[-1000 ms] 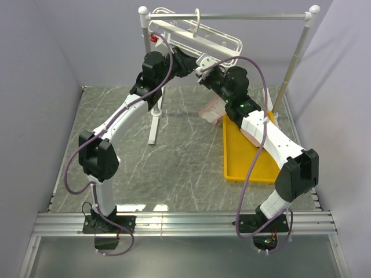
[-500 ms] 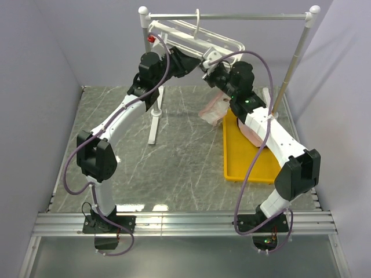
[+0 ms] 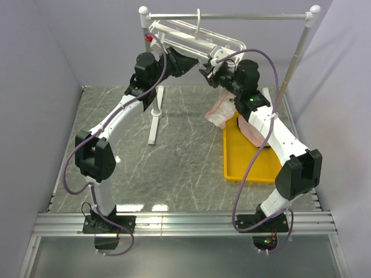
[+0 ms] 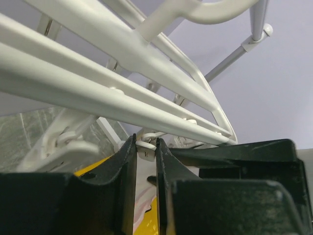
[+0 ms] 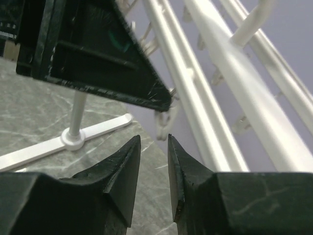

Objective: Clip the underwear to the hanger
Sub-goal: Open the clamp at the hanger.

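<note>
- From above: finds the underwear (image 3: 219, 111) dangling just beneath the hanger (image 3: 197, 39), off the surface (image 3: 185, 156), beside the yellow tray (image 3: 235, 165); cannot tell what holds it.
- Left wrist: shows the left pincer (image 4: 145, 142) narrow, pinching a clip (image 4: 145, 150); could slip off that small tab, letting it snap shut early.
- Right wrist: shows the right pincer (image 5: 154, 142) slightly parted, empty; risks a dropped garment if not yet clipped.

My pincer (image 4: 145, 142) sits just under the white bars of the hanger (image 4: 98, 93), its two black fingers (image 4: 122, 166) nipped onto a small dangling clip (image 4: 145, 150) (it fills the narrow gap between them). A sliver of yellow tray (image 4: 98, 165) shows below, and a grey rail (image 4: 230, 58) at upper right.
</note>
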Robot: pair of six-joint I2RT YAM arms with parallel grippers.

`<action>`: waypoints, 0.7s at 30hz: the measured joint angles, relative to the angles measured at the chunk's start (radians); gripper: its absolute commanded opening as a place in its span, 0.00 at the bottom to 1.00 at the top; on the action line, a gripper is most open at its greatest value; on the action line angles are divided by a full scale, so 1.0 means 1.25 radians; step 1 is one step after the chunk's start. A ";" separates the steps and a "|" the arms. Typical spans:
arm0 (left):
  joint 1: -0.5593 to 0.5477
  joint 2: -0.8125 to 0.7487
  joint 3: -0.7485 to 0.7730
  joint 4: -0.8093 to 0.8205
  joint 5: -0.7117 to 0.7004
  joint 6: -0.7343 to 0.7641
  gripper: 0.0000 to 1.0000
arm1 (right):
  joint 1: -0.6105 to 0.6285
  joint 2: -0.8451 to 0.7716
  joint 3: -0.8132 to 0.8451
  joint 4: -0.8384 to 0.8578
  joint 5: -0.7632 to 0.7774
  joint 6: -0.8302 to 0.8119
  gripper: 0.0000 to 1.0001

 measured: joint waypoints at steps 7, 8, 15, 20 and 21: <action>0.007 0.000 -0.024 0.056 0.057 0.008 0.00 | -0.006 0.000 -0.012 0.002 -0.040 0.010 0.38; 0.008 0.000 -0.023 0.055 0.063 0.009 0.00 | -0.007 0.000 -0.012 0.001 -0.043 0.013 0.38; 0.007 0.005 0.017 -0.019 0.044 0.008 0.00 | -0.003 0.000 -0.012 0.001 -0.040 0.002 0.38; 0.000 0.005 0.050 -0.086 0.001 0.006 0.00 | 0.027 -0.002 -0.030 0.026 0.022 -0.073 0.38; -0.002 0.005 0.055 -0.099 -0.008 0.007 0.00 | 0.037 -0.007 -0.048 0.042 0.044 -0.100 0.38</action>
